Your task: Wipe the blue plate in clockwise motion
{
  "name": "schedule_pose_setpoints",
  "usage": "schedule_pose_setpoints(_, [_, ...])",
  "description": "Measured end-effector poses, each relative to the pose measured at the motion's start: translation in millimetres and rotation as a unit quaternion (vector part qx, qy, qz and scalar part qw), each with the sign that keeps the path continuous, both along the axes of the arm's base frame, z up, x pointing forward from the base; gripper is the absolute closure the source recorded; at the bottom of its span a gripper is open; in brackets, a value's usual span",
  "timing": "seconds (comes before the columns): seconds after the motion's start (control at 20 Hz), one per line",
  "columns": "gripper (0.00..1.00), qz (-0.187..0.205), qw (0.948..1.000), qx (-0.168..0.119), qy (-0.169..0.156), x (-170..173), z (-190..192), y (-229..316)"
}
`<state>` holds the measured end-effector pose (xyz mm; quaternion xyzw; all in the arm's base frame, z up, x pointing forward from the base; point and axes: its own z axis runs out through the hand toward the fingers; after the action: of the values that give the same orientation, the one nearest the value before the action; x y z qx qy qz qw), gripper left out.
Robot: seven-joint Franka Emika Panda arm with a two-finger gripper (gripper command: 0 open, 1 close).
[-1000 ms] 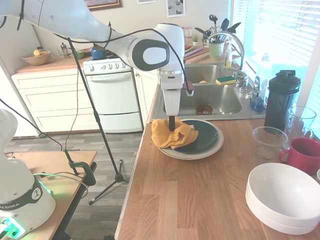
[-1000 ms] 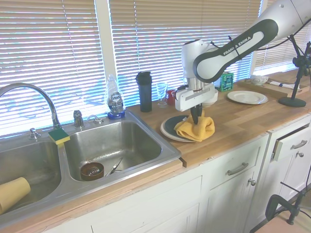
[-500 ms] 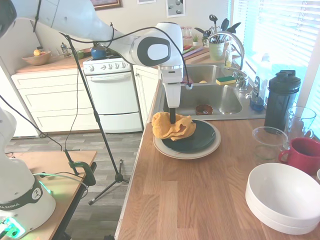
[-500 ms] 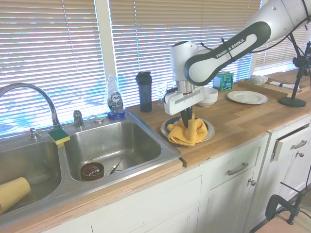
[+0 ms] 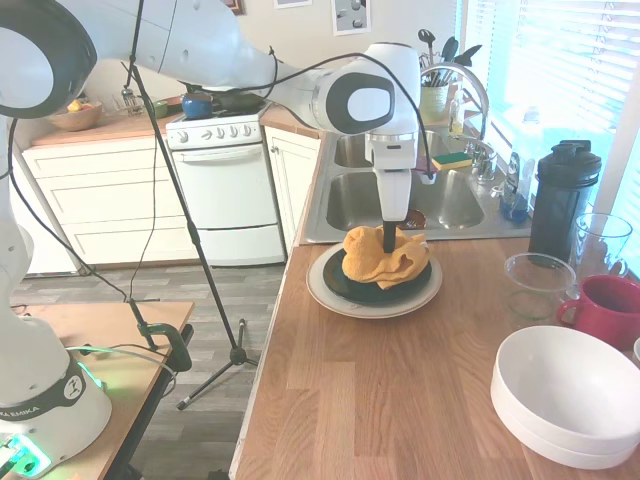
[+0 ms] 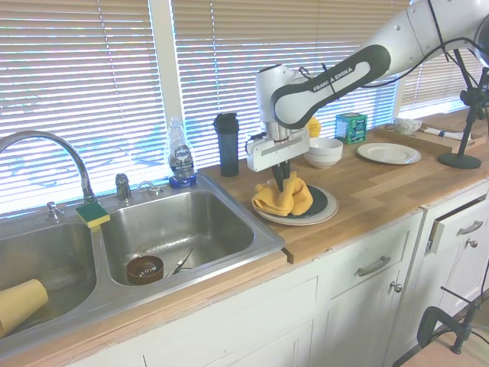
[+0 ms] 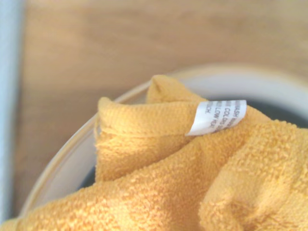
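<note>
Hand (image 5: 388,243) closed on yellow cloth (image 5: 382,258), pressed straight down for rubbing contact. Cloth bunched on blue plate (image 5: 362,291), toward its sink (image 5: 400,197) side. Blue plate nested on cream plate (image 5: 330,299), on the bench (image 5: 380,390).

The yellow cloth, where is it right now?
In the first exterior view the yellow cloth lies bunched on the blue plate, on its sink-side half, pinned under the hand. The blue plate sits on a cream plate beside the sink.

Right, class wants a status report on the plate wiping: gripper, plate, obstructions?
Gripper shut on crumpled orange terry cloth, pressing down. Round dark teal-blue plate stacked on larger cream-white plate, cloth covering its sink side. Nothing blocking the plate.
</note>
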<state>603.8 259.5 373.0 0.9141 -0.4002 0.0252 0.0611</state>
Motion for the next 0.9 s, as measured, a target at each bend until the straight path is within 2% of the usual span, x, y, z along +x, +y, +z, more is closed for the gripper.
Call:
schedule_pose_setpoints(0.4, [1.00,-0.023,0.9997,0.000,0.003,15,2,-49])
schedule_pose_setpoints(0.65, [1.00,-0.019,0.9998,-0.002,0.009,-13,2,-58])
schedule_pose_setpoints(0.9, [1.00,0.005,0.9999,0.002,0.009,-56,4,-43])
